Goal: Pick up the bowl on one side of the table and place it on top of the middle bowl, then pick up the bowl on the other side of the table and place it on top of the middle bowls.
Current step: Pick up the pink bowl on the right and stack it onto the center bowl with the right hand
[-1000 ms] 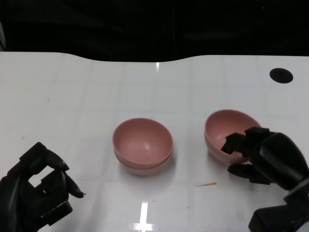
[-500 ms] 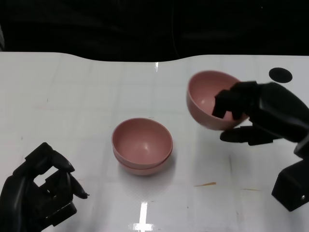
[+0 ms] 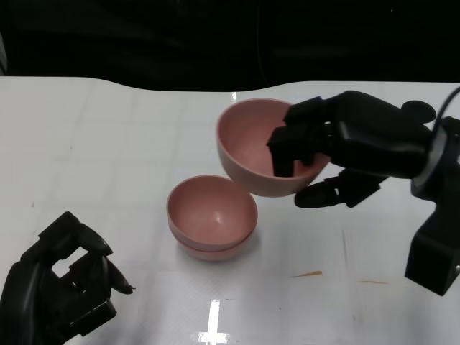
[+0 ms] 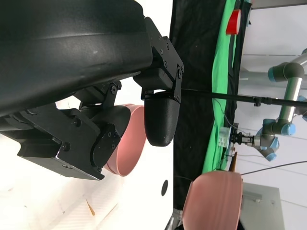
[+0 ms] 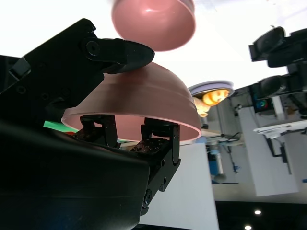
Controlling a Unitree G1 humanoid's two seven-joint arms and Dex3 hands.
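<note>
The right hand [image 3: 338, 154] pinches the rim of a pink bowl [image 3: 262, 147] and holds it in the air, tipped, just beside and above the stacked bowls [image 3: 212, 215] in the middle of the white bench [image 3: 108, 144]. If the bowl comes down tipped or off to one side, it could knock the stack or slide off. The left hand [image 3: 61, 287] rests low with fingers curled, holding nothing.

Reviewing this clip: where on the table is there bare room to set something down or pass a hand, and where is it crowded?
Bare table spans the far left, beyond the left hand. Another free patch lies near the front right, around the orange sliver. It is crowded at centre, where the right hand holds a pink bowl beside and above the stacked bowls.
</note>
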